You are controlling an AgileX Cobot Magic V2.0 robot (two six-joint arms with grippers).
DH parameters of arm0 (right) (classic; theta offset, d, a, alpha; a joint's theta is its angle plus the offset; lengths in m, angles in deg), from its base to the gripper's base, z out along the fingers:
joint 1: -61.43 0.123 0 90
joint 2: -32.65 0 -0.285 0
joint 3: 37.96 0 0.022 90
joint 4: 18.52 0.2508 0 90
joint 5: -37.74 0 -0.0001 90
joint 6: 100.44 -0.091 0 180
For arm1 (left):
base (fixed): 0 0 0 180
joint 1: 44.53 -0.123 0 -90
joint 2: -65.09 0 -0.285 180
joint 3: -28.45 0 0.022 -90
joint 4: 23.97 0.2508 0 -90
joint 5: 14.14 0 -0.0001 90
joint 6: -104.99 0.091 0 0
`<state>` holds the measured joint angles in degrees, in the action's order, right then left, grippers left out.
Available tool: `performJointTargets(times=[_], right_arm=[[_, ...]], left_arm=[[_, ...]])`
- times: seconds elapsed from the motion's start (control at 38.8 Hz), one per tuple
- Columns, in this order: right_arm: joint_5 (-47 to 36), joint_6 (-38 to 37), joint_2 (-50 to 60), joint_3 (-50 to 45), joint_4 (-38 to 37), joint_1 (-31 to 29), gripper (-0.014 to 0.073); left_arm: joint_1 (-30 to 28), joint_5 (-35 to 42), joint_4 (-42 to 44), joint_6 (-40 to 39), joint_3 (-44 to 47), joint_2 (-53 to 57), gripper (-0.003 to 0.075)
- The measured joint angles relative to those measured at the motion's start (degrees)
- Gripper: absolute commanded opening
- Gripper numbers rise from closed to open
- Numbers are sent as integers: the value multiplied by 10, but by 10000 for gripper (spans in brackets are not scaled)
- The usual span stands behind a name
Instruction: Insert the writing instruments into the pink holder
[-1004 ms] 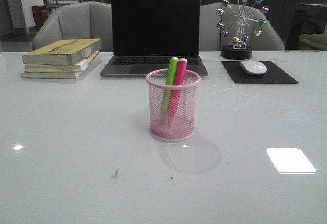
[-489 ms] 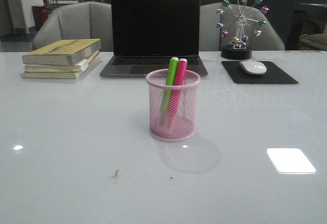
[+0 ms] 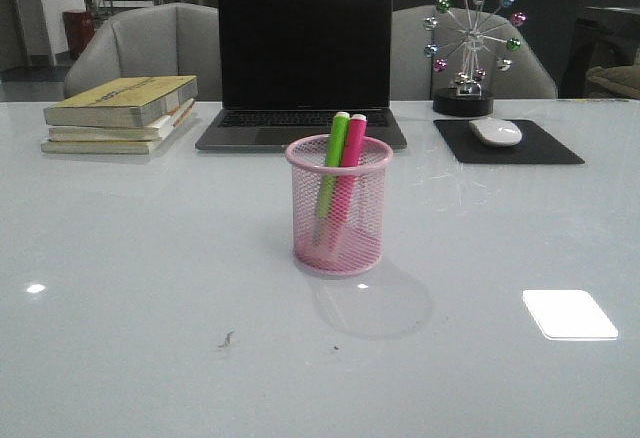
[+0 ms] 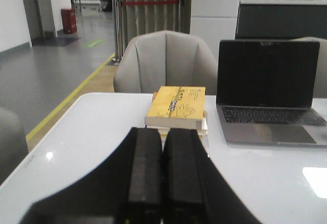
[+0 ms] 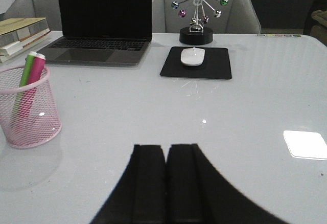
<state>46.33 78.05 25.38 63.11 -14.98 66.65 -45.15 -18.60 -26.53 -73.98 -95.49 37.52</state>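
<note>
White table (image 3: 120, 258) — pink holder (image 3: 338, 220) in middle, green marker (image 3: 332, 163) and pink marker (image 3: 349, 166) inside, laptop (image 3: 303, 63) at 12 o'clock. Left gripper (image 4: 162, 183) and right gripper (image 5: 166, 183) pressed closed, holding nothing.

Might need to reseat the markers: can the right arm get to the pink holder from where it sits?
Probably yes. The right gripper, shut and empty, has bare table between it and the pink holder; the mouse and laptop lie well beyond it.

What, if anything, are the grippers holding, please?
Nothing: the left gripper and right gripper are shut empty; both markers stand in the holder.
</note>
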Motion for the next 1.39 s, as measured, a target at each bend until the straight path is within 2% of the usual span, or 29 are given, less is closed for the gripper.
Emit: performJointTargets(times=[0.18, 0.33, 0.52, 1.39], right_arm=[[0, 0, 0, 0, 0, 0, 50], [0, 0, 0, 0, 0, 0, 50], [0, 0, 0, 0, 0, 0, 50], [0, 0, 0, 0, 0, 0, 50]], left_arm=[[0, 59, 1, 0, 90, 100, 92], [0, 73, 1, -1, 158, 180, 92], [0, 78, -1, -1, 213, 201, 92], [0, 67, -3, -1, 215, 201, 92]])
